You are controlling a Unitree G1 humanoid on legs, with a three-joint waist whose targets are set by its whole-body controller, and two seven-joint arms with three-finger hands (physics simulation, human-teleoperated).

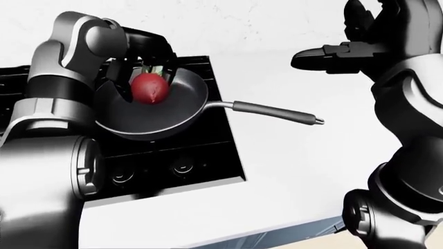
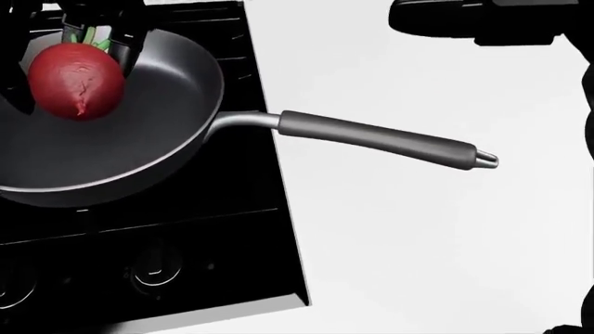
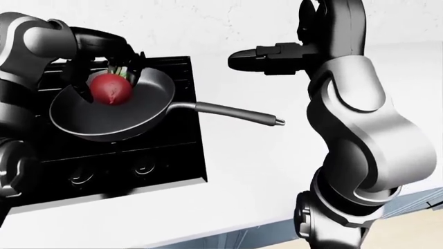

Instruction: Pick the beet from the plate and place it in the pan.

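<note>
Placing step: beet (image 2: 74, 81) held over pan (image 2: 158, 139) on stove (image 2: 214, 243), left fingers (image 1: 138, 57) closed round it. Right hand (image 1: 332, 56) idle, apparently open. Next: lower, release.

Head view looks steeply down, close – eye views (wider) share the pan (image 2: 139, 125).

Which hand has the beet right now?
The left hand: its fingers close round the beet over the pan. The right hand hangs empty above the white counter.
</note>
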